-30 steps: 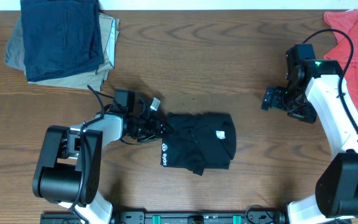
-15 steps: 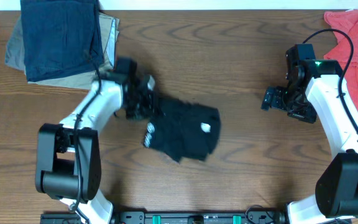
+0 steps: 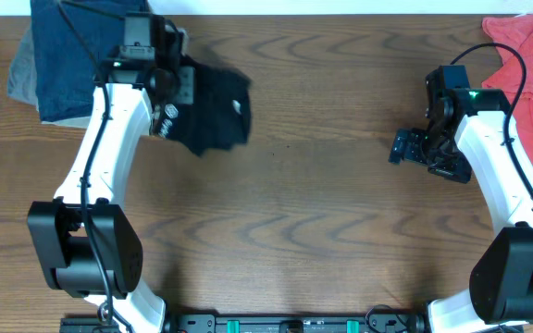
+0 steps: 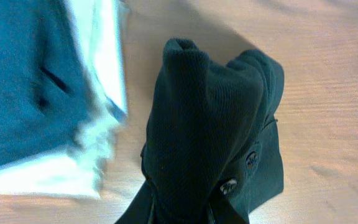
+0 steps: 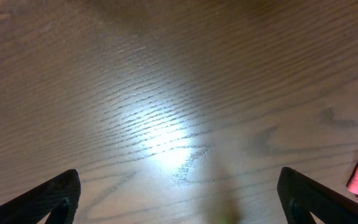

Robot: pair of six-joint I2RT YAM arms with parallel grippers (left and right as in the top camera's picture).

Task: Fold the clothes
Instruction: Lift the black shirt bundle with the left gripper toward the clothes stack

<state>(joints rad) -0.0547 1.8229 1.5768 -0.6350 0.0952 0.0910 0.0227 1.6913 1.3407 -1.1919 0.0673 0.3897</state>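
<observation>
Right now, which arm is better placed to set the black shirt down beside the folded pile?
Left. The left tool is shut on the black shirt, right next to the folded pile. The right tool stands open over bare table, far across from both.

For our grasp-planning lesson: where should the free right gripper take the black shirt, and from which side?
Probably pinch the loose edge of the black shirt on its right side, coming from the right: the left gripper clamps its left end, and the navy folded garment crowds that side.
</observation>
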